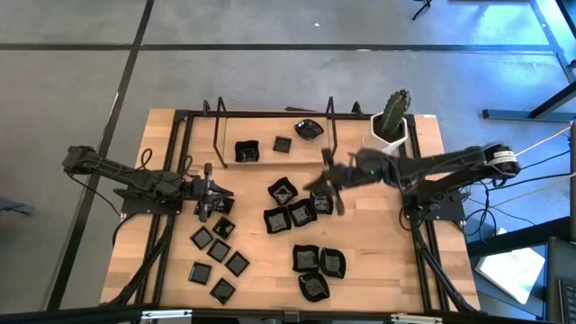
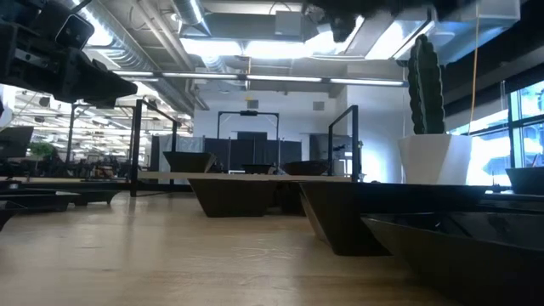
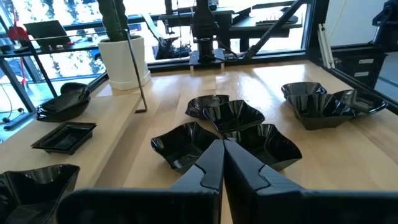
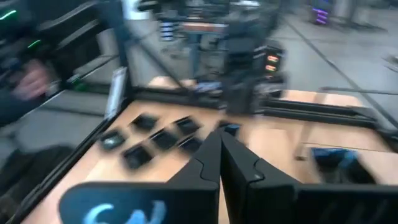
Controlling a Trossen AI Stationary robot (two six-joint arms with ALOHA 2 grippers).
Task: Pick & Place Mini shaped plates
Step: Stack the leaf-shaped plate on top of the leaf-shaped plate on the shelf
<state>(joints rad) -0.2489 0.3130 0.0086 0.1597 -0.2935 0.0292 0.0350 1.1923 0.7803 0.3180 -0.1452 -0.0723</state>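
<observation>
Right gripper closed empty above centre black plates; left gripper closed, idle at left.

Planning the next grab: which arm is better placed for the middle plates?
Right, probably. Its end effector is shut and empty, right beside the middle plates. The left end effector, also shut, sits over the small squares on the left side.
</observation>
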